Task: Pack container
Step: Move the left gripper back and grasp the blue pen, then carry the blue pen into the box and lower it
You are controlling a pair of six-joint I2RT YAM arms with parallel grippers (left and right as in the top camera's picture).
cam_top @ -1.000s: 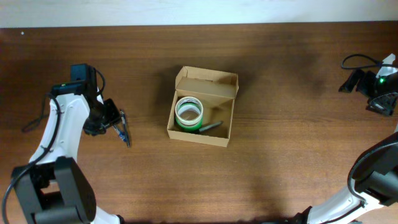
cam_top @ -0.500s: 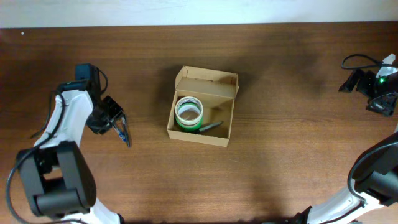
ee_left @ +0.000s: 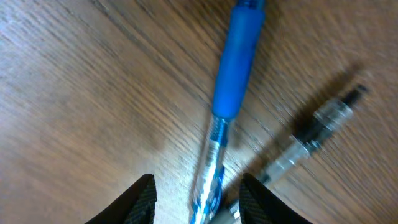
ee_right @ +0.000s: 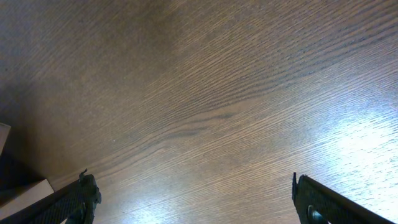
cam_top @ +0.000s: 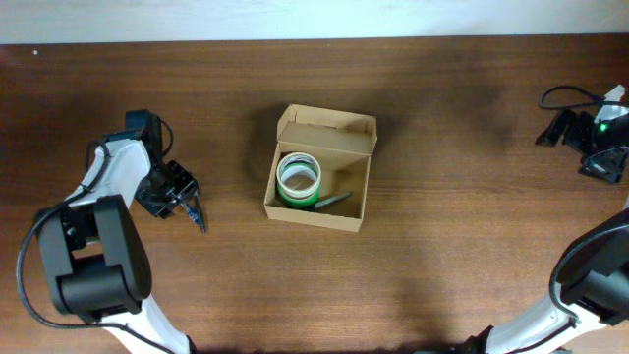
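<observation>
- Centrally on the brown wooden worktop point(cam_top: 472, 246) sits the tan cardboard box point(cam_top: 352, 187), open at the top, with both arms well away from it.
- Its hinged lid point(cam_top: 329, 138) is raised along the far edge and leans a little over the back of the box.
- Inside, a roll of tape point(cam_top: 299, 178) lies flat in the left half. It has a white face, a green side and an empty hole in the middle.
- A thin grey pen point(cam_top: 334, 201) lies slanting on the box floor to the right of the roll, near the front wall. One end is just beside the roll.
- The rest of the box floor, on the right, is bare cardboard.
- The left gripper point(ee_left: 198, 199) is low over the worktop to the left of the box. It is released, and its two dark fingertips point(ee_left: 140, 196) stand apart.
- Between those fingertips lies a blue pen point(ee_left: 239, 62) with a blue grip and a clear barrel. It rests on the wood and neither fingertip touches it.
- A second, clear pen point(ee_left: 314, 130) lies just beside the blue one, to its right in the wrist view and angled away from it.
- The right gripper point(ee_right: 193, 186) is at the far right edge of the worktop, well apart from the box. It is spread wide and holds nothing, with only bare wood beneath it.
</observation>
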